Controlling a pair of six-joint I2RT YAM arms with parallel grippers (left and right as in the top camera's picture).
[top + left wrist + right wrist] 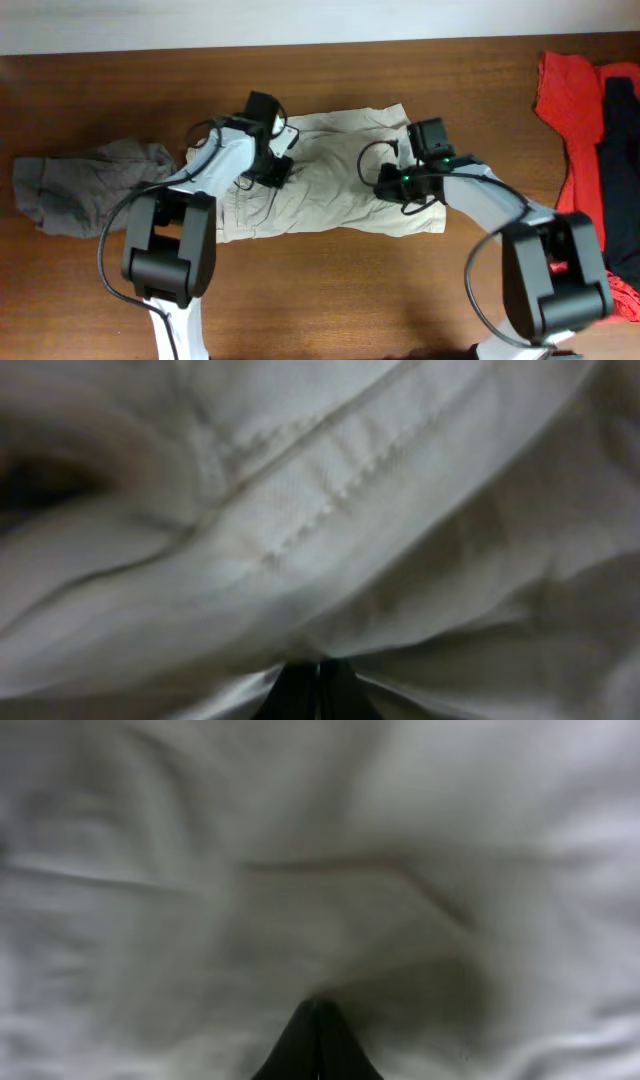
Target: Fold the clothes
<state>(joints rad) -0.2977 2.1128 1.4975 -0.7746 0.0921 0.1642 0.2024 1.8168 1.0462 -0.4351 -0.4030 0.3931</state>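
Light beige shorts lie spread on the wooden table in the overhead view. My left gripper is down on the left part of the shorts. In the left wrist view its fingers are pressed together, with beige fabric and a stitched seam bunched around the tips. My right gripper is down on the right part of the shorts. In the right wrist view its fingers are closed, with beige fabric puckered at the tips.
A gray garment lies crumpled at the table's left. A red garment and a black garment lie at the right edge. A pale wall strip runs along the back.
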